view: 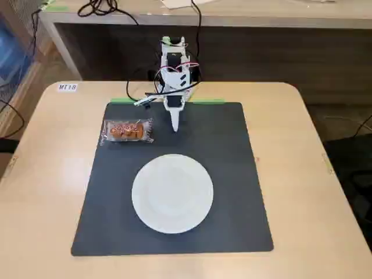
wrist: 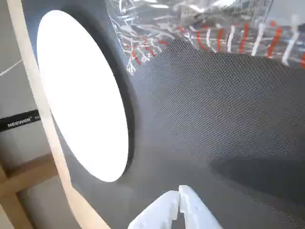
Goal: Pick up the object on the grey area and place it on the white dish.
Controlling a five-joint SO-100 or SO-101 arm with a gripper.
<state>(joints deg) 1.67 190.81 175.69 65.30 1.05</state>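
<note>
A small clear snack packet [view: 127, 131] with orange-brown pieces and red print lies on the dark grey mat [view: 232, 174], near its back left corner. The round white dish [view: 172, 193] rests on the mat's middle, toward the front. My gripper [view: 175, 128] points down over the back of the mat, to the right of the packet and behind the dish, shut with nothing in it. In the wrist view the white fingertips [wrist: 190, 205] meet at the bottom edge, the dish [wrist: 81, 95] fills the left, and the packet's crinkled edge [wrist: 190, 26] runs along the top.
The mat lies on a light wooden table [view: 46, 192] with rounded corners. Green tape [view: 206, 101] and cables sit at the arm's base behind the mat. A wooden counter [view: 232, 17] runs along the back. A small label [view: 67, 87] is at the table's back left.
</note>
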